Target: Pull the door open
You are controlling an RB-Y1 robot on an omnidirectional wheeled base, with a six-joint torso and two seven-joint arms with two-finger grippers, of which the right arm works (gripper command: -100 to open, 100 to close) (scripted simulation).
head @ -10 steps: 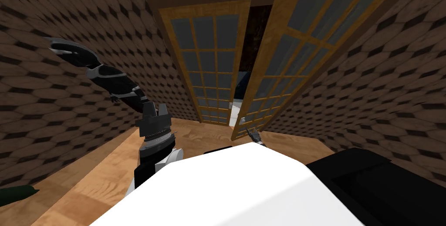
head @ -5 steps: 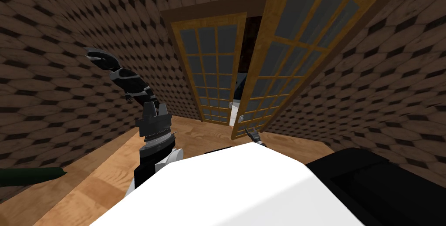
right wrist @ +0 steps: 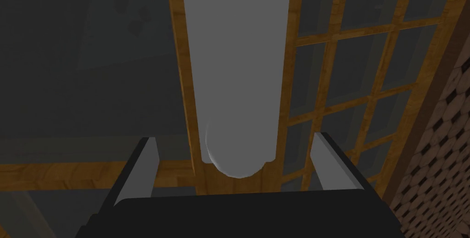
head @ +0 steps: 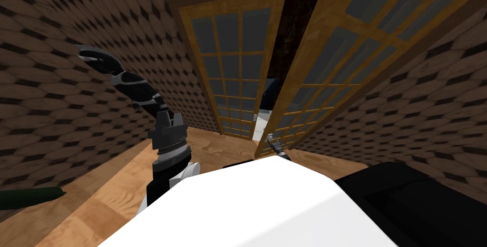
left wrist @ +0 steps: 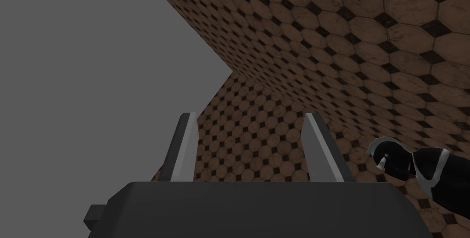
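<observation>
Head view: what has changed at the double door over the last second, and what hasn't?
The right door leaf has swung further toward me, widening the gap to the left door leaf, which kept its place; my head camera shifted too. The right gripper remains at that leaf's edge, open, with the grey handle between its fingers. The left gripper, still raised at my left, is open.

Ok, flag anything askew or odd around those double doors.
The right door leaf hangs ajar, swung toward me, while the left leaf sits shut. The right gripper straddles its grey handle, fingers open. Nothing damaged.
</observation>
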